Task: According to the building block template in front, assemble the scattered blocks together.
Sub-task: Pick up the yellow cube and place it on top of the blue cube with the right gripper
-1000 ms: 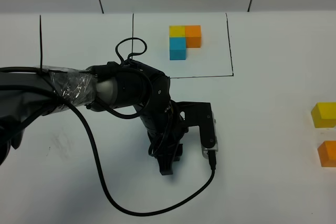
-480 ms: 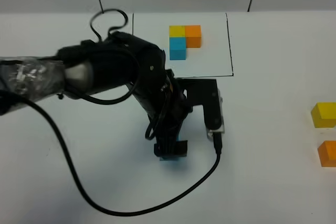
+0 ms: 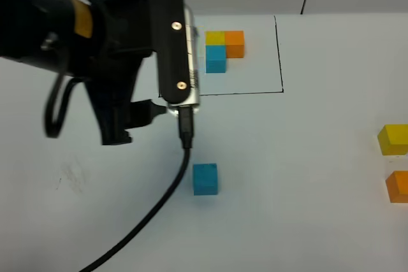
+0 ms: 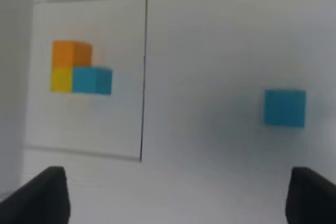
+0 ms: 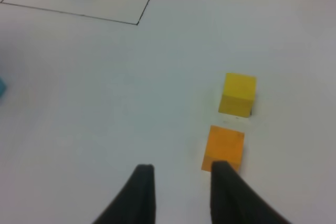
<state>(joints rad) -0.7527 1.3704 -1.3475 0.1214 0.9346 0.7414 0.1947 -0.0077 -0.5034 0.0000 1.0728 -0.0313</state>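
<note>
Risen clear of the blue block (image 3: 205,178), the left end effector (image 4: 178,198) hangs wide and empty; the block rests on the worktop (image 3: 306,157), apart from the template (image 3: 217,58). Pushing another block against it could skew it.

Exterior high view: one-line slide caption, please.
Left arm overhead; blue cube sits alone outside the framed template, yellow cube and orange cube at right edge.

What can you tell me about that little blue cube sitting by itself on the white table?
The blue cube is a small sky-blue block with plain, smooth faces and crisp edges, perhaps plastic or painted wood. It sits flat on the white table, alone, outside the black drawn frame and on the near side of it. Nothing touches it: the left pincer hangs open higher up, clear of it.
</note>
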